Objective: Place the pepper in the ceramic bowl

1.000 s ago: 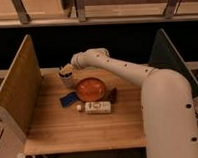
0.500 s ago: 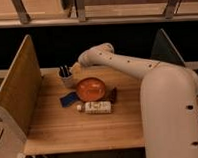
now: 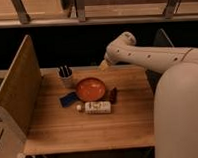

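Note:
The orange ceramic bowl (image 3: 90,89) sits on the wooden table (image 3: 90,126), near its middle back. The small dark brownish-red pepper (image 3: 113,95) lies on the table just right of the bowl's rim. My gripper (image 3: 104,65) hangs at the end of the white arm (image 3: 151,55), above the table's back edge. It is behind and to the right of the bowl, apart from both bowl and pepper. I see nothing in it.
A white labelled bottle (image 3: 96,107) lies on its side in front of the bowl. A flat dark-blue piece (image 3: 68,99) lies left of the bowl. A pale cup with dark utensils (image 3: 66,77) stands back left. A wooden side panel (image 3: 20,82) borders the left.
The arm has swung to the right: the gripper moved from beside the cup at the back left to a spot behind and right of the bowl. The table objects have not moved.

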Robot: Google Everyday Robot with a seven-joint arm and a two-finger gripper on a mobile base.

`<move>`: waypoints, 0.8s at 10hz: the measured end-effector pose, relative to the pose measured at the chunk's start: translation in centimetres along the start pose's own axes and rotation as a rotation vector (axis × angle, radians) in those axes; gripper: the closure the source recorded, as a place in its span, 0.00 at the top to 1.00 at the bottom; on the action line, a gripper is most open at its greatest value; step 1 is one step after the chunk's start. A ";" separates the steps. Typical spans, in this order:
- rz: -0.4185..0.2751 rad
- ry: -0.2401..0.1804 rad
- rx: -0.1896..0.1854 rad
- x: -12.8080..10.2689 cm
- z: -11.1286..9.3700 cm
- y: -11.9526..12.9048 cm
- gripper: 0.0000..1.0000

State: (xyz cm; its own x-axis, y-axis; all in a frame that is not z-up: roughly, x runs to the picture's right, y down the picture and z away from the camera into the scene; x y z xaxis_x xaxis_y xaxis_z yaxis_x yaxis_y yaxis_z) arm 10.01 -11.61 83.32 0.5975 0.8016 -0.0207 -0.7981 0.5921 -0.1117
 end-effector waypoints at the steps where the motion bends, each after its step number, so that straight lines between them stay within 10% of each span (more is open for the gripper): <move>1: 0.019 0.017 0.017 0.8 -0.5 -0.7 0.80; 5: 0.021 0.019 0.016 -0.2 -0.2 0.6 0.80; 8: 0.047 0.120 0.000 2.6 2.2 3.1 0.80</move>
State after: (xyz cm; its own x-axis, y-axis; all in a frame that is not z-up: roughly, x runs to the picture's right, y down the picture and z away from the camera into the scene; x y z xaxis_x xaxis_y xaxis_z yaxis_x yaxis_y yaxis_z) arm 8.95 -7.54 85.07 0.5641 0.8129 -0.1450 -0.8257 0.5538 -0.1078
